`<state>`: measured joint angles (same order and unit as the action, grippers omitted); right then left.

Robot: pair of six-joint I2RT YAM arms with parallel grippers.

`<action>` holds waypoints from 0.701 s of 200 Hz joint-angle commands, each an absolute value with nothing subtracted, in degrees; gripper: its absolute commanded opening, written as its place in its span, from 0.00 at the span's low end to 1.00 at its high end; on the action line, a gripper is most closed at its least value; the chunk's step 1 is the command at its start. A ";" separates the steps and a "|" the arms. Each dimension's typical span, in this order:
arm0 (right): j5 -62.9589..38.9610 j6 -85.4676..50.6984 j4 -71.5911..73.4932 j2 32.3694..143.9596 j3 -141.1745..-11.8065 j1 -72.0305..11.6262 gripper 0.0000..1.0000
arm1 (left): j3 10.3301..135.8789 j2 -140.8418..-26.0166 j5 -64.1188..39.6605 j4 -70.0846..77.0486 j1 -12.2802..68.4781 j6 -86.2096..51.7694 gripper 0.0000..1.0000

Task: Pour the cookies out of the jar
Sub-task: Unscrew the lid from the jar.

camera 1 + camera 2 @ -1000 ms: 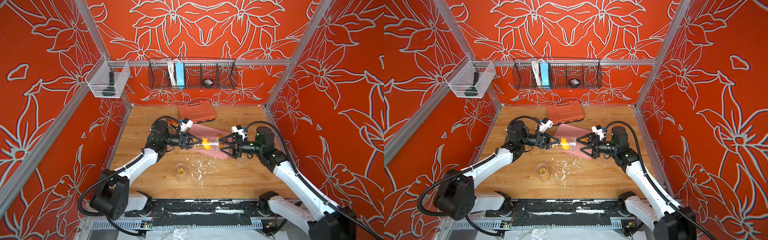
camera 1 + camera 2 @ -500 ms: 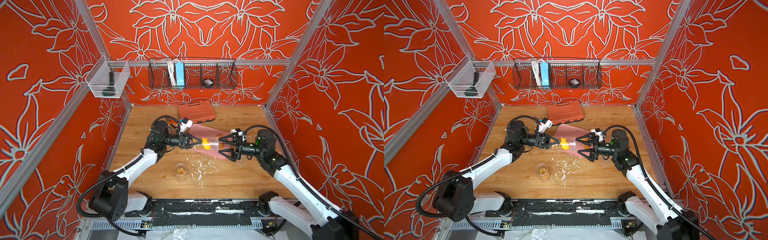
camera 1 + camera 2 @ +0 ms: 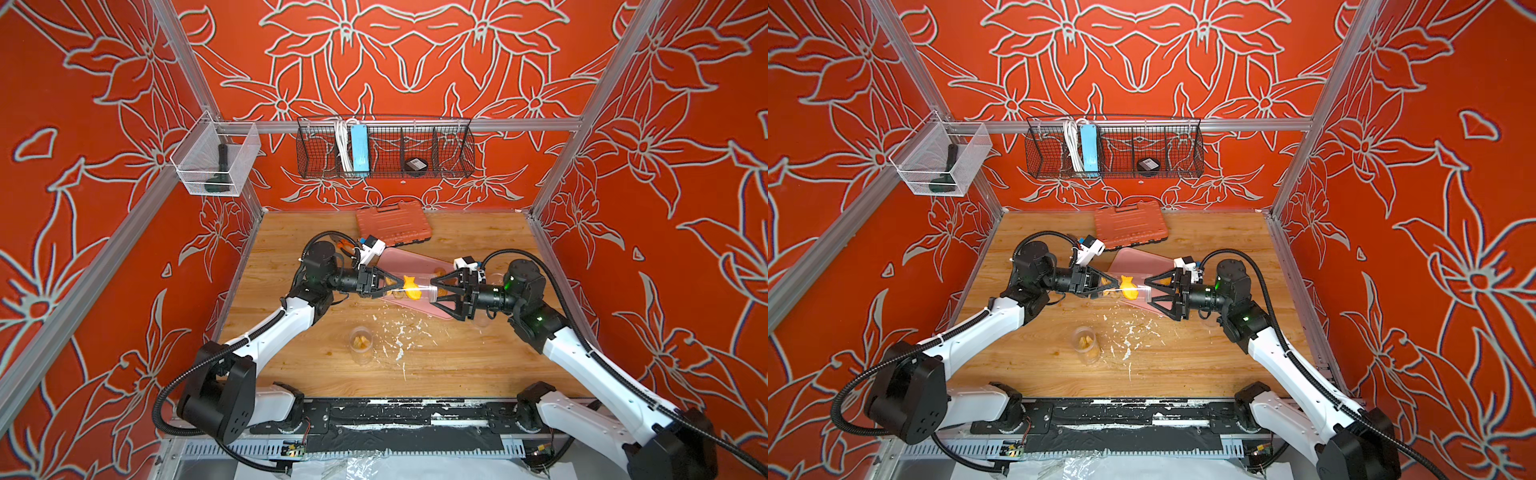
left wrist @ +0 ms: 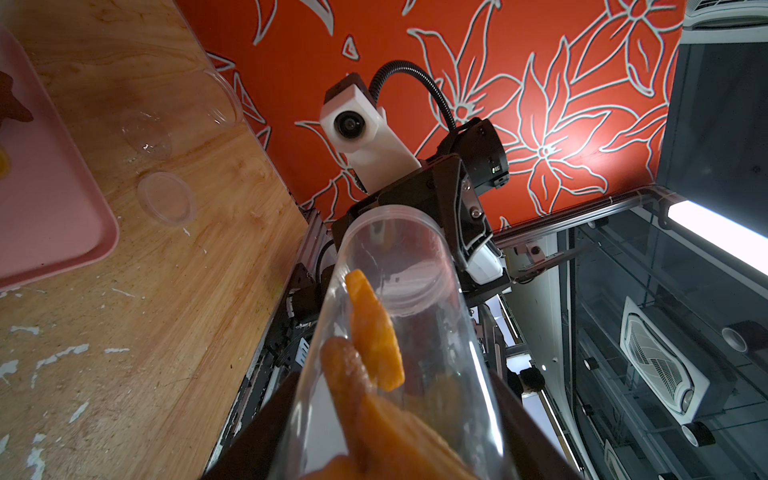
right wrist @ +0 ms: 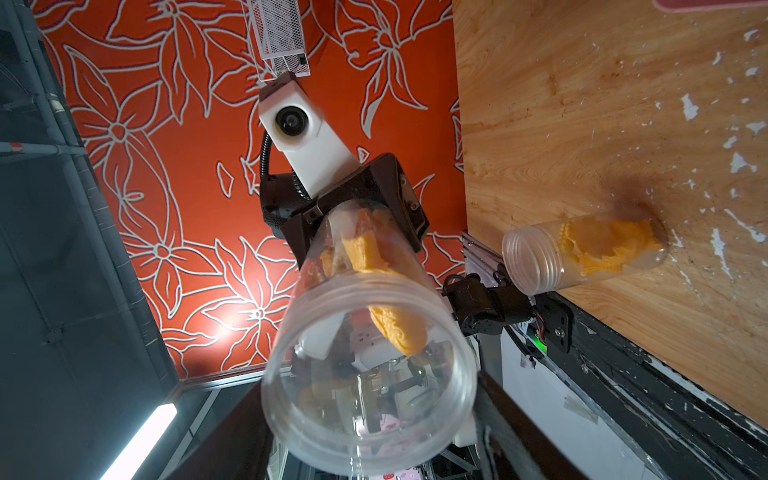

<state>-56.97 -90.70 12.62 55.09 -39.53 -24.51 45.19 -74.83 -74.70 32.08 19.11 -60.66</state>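
A clear jar [image 3: 417,289] [image 3: 1136,290] hangs level over the pink tray [image 3: 409,262], between my two arms. Orange cookies [image 4: 374,332] [image 5: 395,328] lie inside it, and a fish-shaped one [image 3: 410,287] shows through the wall. My left gripper [image 3: 399,283] [image 4: 395,449] is shut on the jar's base end. My right gripper [image 3: 434,293] [image 5: 365,419] has a dark finger against each side of the jar's open end. A few cookies lie on the tray, partly hidden under the jar.
A second clear jar [image 3: 360,343] [image 5: 582,253] with orange biscuits stands upright on the wooden table near the front, among white flecks [image 3: 399,336]. A loose clear lid [image 4: 166,199] lies beside the tray. An orange tool case [image 3: 392,222] lies at the back.
My right gripper has moved left onto the jar's open end and its jaws have closed in round it. The left arm and the jar have stayed put.
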 commanded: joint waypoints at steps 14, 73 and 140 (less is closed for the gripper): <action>-56.34 -91.32 16.17 56.04 -39.35 -24.96 0.76 | 46.31 -72.96 -75.94 33.57 19.14 -60.80 0.57; -56.68 -91.49 18.49 57.66 -39.70 -24.95 0.76 | 46.23 -72.60 -76.11 33.72 19.25 -61.04 0.57; -57.81 -90.73 21.62 58.14 -39.45 -24.04 0.67 | 46.15 -72.61 -76.20 34.72 19.25 -62.19 0.57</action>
